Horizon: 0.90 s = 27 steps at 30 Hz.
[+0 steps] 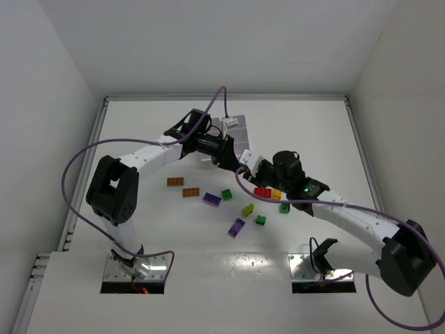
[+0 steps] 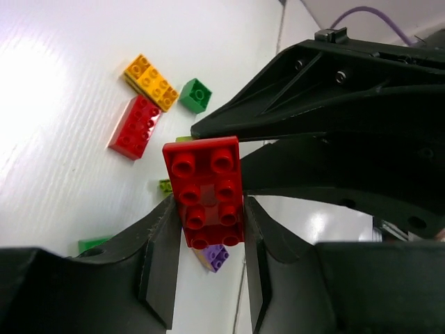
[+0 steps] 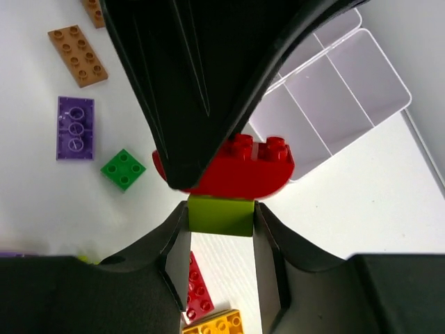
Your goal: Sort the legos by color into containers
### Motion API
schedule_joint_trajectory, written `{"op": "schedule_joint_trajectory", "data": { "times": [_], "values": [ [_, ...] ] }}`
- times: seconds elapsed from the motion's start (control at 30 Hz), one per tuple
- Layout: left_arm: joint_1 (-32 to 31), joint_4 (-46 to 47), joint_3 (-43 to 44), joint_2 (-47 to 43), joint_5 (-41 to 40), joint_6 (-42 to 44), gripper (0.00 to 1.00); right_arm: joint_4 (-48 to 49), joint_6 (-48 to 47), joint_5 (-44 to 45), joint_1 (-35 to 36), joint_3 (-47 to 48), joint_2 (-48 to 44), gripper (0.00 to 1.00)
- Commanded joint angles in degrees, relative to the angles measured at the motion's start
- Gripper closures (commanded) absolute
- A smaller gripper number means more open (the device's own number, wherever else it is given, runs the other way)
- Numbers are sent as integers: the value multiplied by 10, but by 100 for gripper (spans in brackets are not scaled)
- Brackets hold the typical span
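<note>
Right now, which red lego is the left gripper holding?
The eight-stud red lego, pinched in the left gripper. The other red lego lies loose on the table beside a yellow one.

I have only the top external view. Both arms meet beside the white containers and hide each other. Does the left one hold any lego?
Observer: Yes. The left gripper is shut on a red lego, studs facing its camera.
Operator: And the right one?
Observer: The right gripper is shut on a lime lego that touches the red lego's underside.
Operator: Is anything in the containers?
Observer: The part of the containers that the right wrist view shows holds no legos.
</note>
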Motion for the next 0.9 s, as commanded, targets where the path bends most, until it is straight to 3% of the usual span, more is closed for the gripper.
{"op": "schedule_joint_trajectory", "data": {
  "times": [0.0,0.27,0.53,0.77,0.87],
  "values": [
    [27,29,-19,-41,-7,2,97,-26,-21,35,-29,-43,-48,100],
    [52,39,-42,-53,-47,2,97,-107,-5,-24,-78,-29,2,100],
    [57,29,-42,-64,-72,14,97,-279,27,-106,-141,145,248,100],
    [63,24,-47,-69,-85,25,97,-275,21,-123,-178,213,310,100],
    [63,18,-48,-69,-136,30,97,-282,21,-129,-190,225,330,100]
  ]
}}
